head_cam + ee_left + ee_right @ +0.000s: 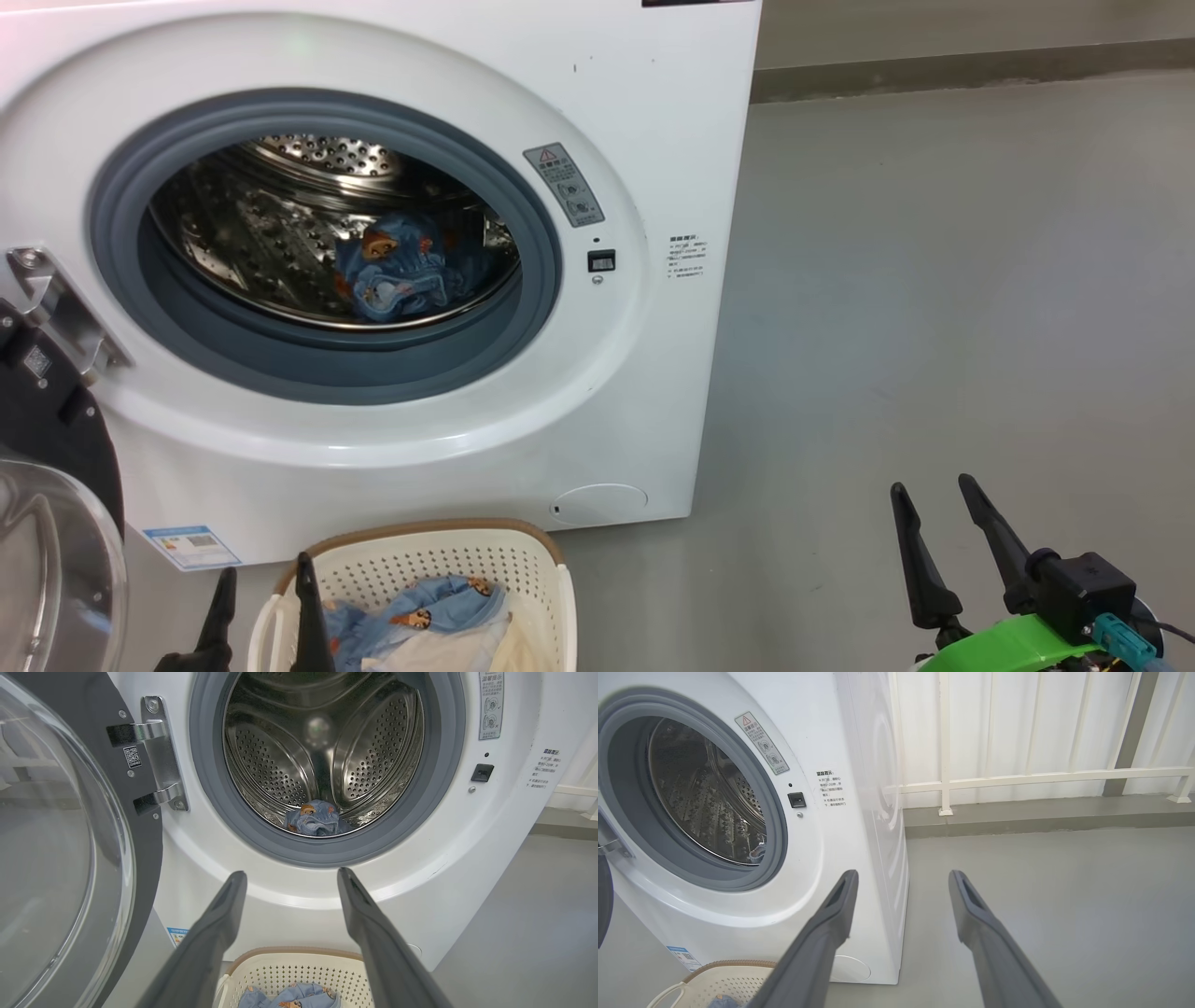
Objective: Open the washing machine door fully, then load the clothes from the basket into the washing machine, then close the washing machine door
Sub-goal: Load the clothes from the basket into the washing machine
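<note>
Gaping empty, the left tool [265, 565] and right tool [932, 483] hang before one washing machine [653, 140] holding one garment [401, 266].

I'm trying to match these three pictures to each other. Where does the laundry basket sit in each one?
Head view: the basket is at the bottom edge, left of centre, in front of the washing machine.
Left wrist view: the basket is at bottom centre, below the drum opening.
Right wrist view: the basket is in the bottom left corner, partly cut off.
Shared landmark: the small black square right of the drum opening.
</note>
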Controlling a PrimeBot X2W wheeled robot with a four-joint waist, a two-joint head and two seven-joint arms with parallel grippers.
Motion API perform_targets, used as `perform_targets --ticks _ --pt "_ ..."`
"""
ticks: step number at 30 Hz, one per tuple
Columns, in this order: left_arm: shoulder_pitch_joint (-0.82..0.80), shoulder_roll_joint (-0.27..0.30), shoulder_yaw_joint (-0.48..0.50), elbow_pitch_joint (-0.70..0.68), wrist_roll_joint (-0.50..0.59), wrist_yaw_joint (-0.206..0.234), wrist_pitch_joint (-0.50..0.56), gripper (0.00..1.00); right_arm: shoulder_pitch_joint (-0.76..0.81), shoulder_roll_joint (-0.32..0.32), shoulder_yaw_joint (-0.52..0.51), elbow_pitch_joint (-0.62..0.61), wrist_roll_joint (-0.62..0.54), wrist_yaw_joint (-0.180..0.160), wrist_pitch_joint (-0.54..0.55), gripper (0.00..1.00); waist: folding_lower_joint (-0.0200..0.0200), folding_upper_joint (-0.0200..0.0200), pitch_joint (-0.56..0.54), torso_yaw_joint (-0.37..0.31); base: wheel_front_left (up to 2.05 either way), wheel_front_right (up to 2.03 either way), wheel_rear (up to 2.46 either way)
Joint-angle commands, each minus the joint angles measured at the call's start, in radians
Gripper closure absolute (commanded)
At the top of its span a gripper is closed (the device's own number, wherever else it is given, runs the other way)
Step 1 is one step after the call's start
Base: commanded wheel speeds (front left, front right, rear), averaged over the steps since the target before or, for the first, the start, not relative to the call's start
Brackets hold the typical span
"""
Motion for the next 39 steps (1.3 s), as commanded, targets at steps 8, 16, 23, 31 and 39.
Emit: perform_targets --ticks 8,16,23,31,39 --pt "-0.011 0.002 0.038 -0.039 -0.005 0.009 -0.008 0.00 -0.018 -0.005 0.027 -0.027 -0.014 0.002 -0.005 0.00 0.0000 0.0000 -0.007 0.016 0.00 0.00 0.00" --pt "-0.003 0.002 0.038 -0.047 -0.006 0.009 -0.008 0.00 -0.017 -0.005 0.031 -0.026 -0.013 0.002 -0.005 0.00 0.0000 0.0000 -0.003 0.020 0.00 0.00 0.00" --pt "0.002 0.001 0.040 -0.047 -0.013 0.008 -0.008 0.00 -0.014 -0.005 0.032 -0.028 -0.017 0.002 -0.005 0.00 0.0000 0.0000 0.000 0.023 0.00 0.00 0.00" --pt "0.016 0.001 0.036 -0.057 -0.012 0.011 -0.008 0.00 -0.014 -0.005 0.028 -0.026 -0.018 0.002 -0.005 0.00 0.0000 0.0000 -0.001 0.035 0.00 0.00 0.00" --pt "0.024 0.007 0.030 -0.059 -0.012 0.013 -0.008 0.00 -0.013 -0.005 0.034 -0.028 -0.010 0.002 -0.005 0.00 0.0000 0.0000 0.004 0.045 0.00 0.00 0.00"
